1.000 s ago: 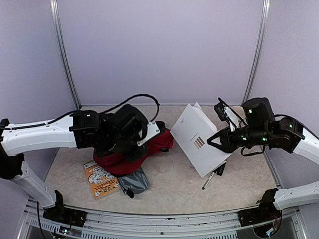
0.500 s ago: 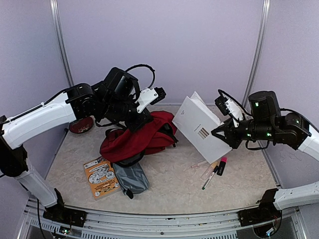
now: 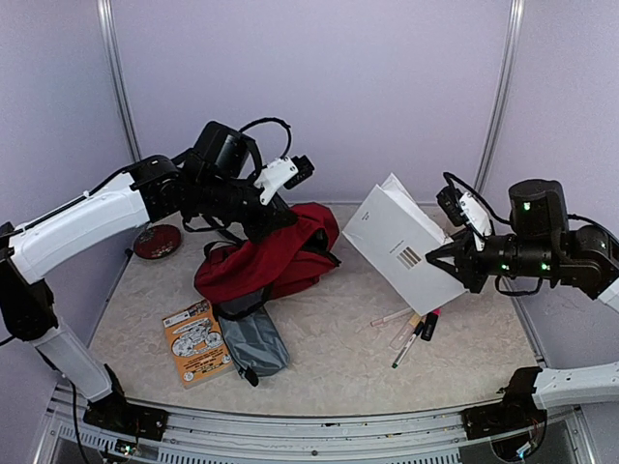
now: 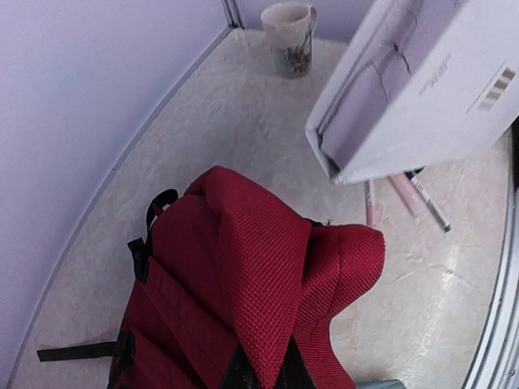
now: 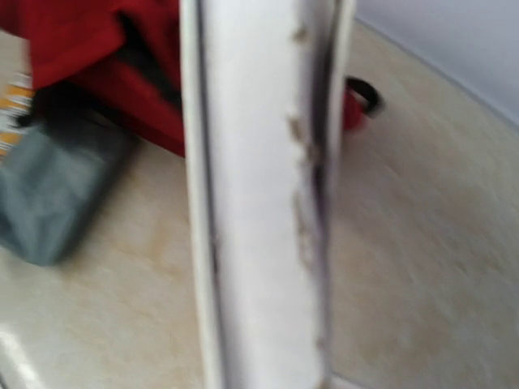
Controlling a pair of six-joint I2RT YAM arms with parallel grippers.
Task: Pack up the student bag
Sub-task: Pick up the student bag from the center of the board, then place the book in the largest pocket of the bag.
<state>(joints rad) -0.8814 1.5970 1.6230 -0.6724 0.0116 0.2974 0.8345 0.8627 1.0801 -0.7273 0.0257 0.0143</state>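
The dark-red student bag [image 3: 266,259] lies at the middle left, its top edge pulled up. My left gripper [image 3: 278,222] is shut on a fold of the bag's red fabric, which rises from the dark fingers [image 4: 243,374] in the left wrist view, where the bag [image 4: 243,275] fills the lower half. My right gripper [image 3: 460,263] is shut on a white book [image 3: 404,251] and holds it tilted in the air at the right. The book's edge [image 5: 259,203] fills the right wrist view and hides the fingers. It also shows in the left wrist view [image 4: 430,81].
A grey-blue pouch [image 3: 253,345] and an orange booklet [image 3: 194,344] lie in front of the bag. Several pens [image 3: 411,329] lie under the held book. A dark-red round object [image 3: 157,242] sits at the far left. A mug [image 4: 289,36] stands by the back wall.
My left arm has risen and pulled the bag's top up and back. My right arm has lifted the white book up and rightward, uncovering more of the pens.
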